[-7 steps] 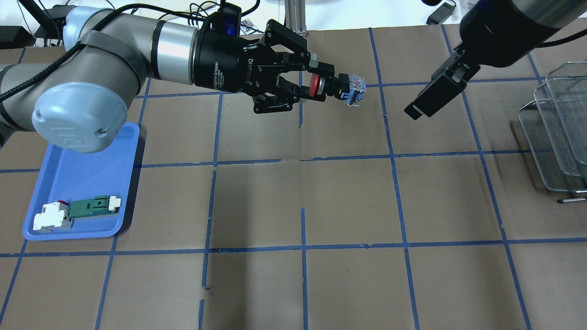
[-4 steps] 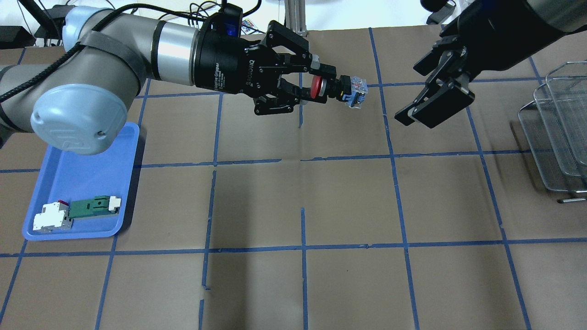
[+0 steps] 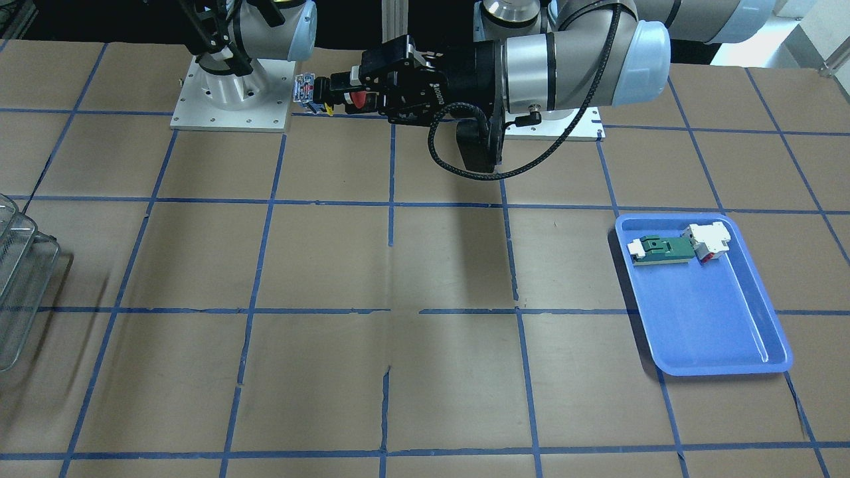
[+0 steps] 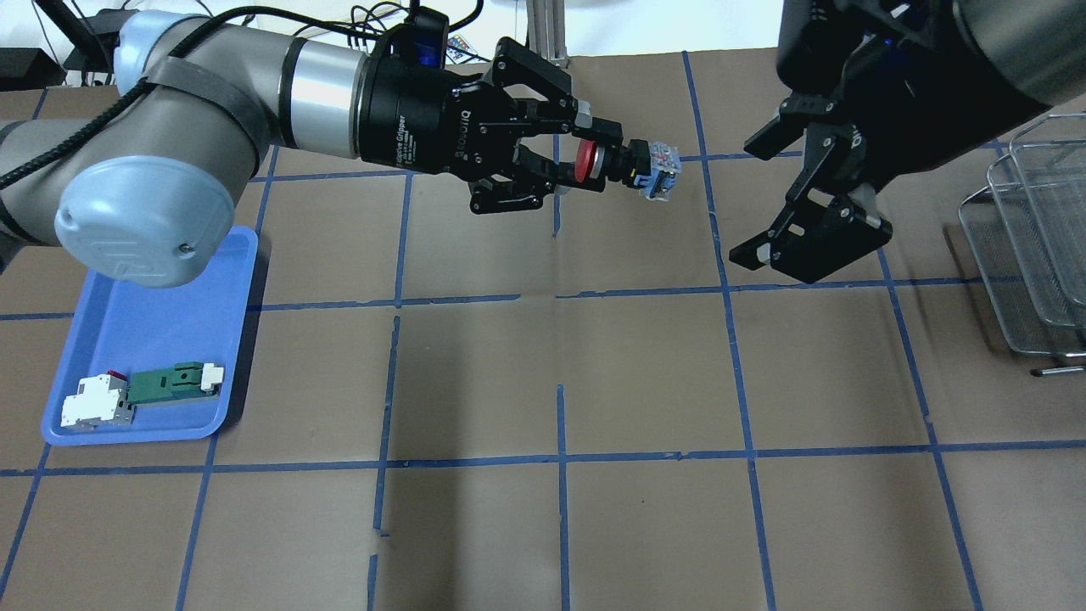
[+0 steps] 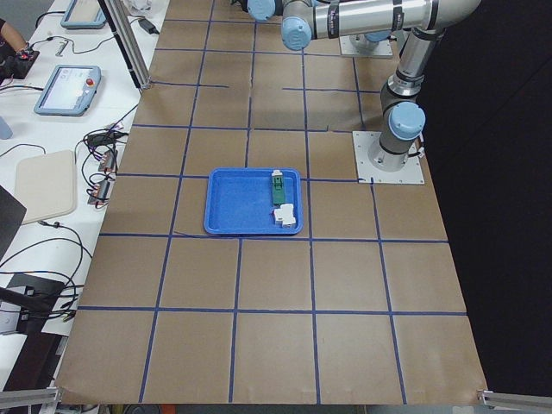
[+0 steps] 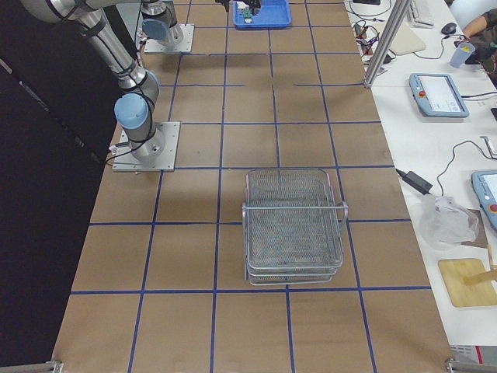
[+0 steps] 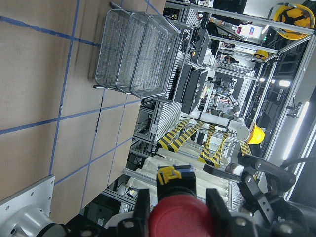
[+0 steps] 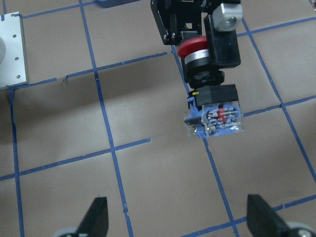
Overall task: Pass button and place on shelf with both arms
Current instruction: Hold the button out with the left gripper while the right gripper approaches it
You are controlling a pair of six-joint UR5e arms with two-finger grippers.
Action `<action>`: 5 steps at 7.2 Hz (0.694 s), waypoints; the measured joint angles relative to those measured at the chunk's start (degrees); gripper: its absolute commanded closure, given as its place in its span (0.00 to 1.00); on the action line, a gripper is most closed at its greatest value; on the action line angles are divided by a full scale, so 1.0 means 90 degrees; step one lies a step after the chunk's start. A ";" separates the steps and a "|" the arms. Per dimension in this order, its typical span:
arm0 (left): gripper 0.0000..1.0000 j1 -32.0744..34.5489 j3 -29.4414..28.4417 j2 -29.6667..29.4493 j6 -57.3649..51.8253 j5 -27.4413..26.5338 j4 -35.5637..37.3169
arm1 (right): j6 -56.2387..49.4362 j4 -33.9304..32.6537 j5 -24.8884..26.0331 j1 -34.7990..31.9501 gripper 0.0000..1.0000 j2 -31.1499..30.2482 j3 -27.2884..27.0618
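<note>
The hand-over is under way, and the shelf step has not begun. The left gripper holds the button in the air above the table, toward 12 o'clock from the table's middle in the overhead view. Its jaws are clamped on the red cap, so the grey-blue base sticks out free toward 3 o'clock. The right gripper hangs near the button on its 3 o'clock side, apart from it, with its jaws spread wide and nothing between them. In the right wrist view the button sits at 12 o'clock, ahead of the two open fingertips.

The next move probably calls for the right gripper to close in toward 9 o'clock, line its jaws around the free base and shut on it before the left one lets go. The shelf waits at the table's 3 o'clock edge, and the tray lies at 8 o'clock.

Compared with a second ago, the left arm and button have barely shifted. The right gripper has turned, dropped toward 6 o'clock in the overhead view, and its jaws now show plainly apart
</note>
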State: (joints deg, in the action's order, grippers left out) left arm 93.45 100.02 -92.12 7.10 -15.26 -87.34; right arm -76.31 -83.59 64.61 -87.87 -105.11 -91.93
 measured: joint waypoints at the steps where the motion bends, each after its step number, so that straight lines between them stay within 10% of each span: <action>1: 1.00 0.0001 0.0002 0.0000 -0.0008 -0.0005 -0.0004 | 0.0010 -0.0019 -0.0069 -0.0038 0.00 0.0108 0.0032; 5: 1.00 0.0083 0.0005 0.0033 -0.0014 -0.0038 -0.0016 | 0.0250 -0.0426 -0.0386 -0.0253 0.00 0.0399 0.0060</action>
State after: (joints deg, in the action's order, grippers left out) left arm 94.20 100.07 -91.81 6.97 -15.61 -87.48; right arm -74.06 -87.42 61.13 -90.15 -101.52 -91.39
